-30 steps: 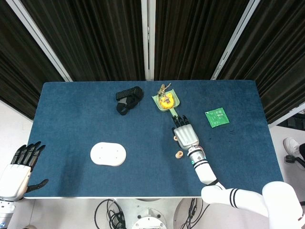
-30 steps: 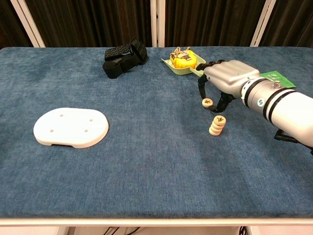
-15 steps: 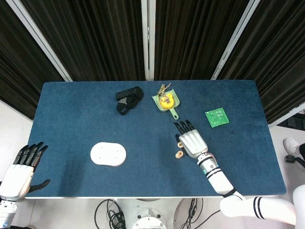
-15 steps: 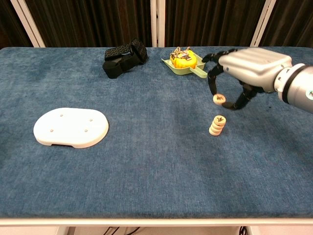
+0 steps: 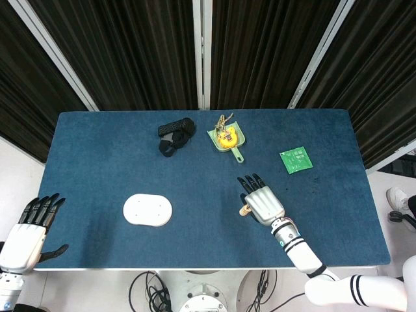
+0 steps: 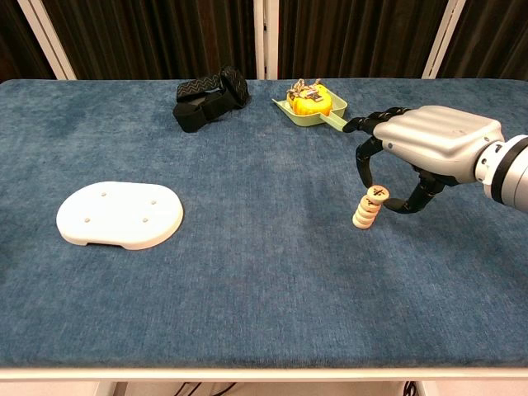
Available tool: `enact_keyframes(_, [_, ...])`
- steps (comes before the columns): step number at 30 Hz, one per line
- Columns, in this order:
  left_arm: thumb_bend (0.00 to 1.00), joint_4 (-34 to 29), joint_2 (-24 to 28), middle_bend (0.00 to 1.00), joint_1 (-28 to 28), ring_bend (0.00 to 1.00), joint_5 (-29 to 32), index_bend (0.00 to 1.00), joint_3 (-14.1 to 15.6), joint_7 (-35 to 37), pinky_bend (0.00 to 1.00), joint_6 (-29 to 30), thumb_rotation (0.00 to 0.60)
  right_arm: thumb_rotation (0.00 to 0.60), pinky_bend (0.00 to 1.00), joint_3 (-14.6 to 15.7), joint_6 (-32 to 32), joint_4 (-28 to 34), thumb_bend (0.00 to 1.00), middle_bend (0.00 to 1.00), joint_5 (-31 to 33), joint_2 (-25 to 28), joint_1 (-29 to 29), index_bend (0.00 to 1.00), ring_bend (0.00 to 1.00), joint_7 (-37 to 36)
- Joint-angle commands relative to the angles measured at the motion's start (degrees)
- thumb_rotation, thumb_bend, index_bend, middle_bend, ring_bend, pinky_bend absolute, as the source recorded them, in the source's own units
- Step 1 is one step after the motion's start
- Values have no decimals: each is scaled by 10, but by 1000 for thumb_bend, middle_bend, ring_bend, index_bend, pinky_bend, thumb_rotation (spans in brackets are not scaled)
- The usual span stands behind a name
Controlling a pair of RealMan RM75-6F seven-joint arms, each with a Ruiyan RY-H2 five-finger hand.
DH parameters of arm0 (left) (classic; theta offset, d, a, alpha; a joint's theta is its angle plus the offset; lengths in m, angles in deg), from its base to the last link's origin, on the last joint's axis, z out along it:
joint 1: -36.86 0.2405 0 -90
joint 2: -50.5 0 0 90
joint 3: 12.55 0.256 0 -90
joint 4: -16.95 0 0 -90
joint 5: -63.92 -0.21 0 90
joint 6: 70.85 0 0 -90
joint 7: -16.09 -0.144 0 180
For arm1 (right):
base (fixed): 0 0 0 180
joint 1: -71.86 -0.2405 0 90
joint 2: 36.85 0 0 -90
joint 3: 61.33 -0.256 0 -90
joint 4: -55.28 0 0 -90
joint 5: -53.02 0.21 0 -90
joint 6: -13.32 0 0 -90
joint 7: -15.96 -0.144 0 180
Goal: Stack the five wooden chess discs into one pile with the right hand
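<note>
A short pile of wooden chess discs stands on the blue table right of centre. My right hand arches over it from the right. Between the thumb and a finger it pinches one more wooden disc, which sits slightly tilted right at the top of the pile. In the head view the right hand covers most of the pile, so only its left edge shows. My left hand hangs off the table's front left corner, fingers spread and holding nothing.
A white oval plate lies at the left front. At the back are a black strap and a green scoop with a yellow object. A green packet lies at the right.
The right hand lifted the loose disc off the table, carried it toward the front and lowered it onto the top of the pile. The left hand has barely moved.
</note>
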Motion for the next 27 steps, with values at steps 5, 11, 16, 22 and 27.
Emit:
enact_keyframes(5, [60, 1, 1, 0, 0, 0, -1, 0, 0, 3, 0, 2, 600, 600, 0, -3, -3, -9, 270, 51, 4, -10, -3, 546, 0, 0])
enact_keyframes(11, [60, 1, 2, 0, 2, 0, -1, 0, 0, 7, 0, 5, 600, 600, 0, -3, -3, -7, 270, 51, 5, -10, -3, 546, 0, -1])
enact_keyframes(16, [60, 1, 2, 0, 2, 0, -2, 0, 0, 5, 0, 5, 600, 600, 0, -3, -4, -4, 270, 51, 5, -9, -4, 530, 0, -1])
enact_keyframes(22, [60, 1, 2, 0, 1, 0, 0, 0, 0, 6, 0, 3, 600, 600, 0, -3, -5, -3, 268, 48, 12, -7, -5, 493, 0, 4])
enact_keyframes(27, [60, 1, 2, 0, 1, 0, 0, 0, 0, 6, 0, 3, 600, 600, 0, -3, -5, -1, 262, 48, 14, -6, -6, 477, 0, 5])
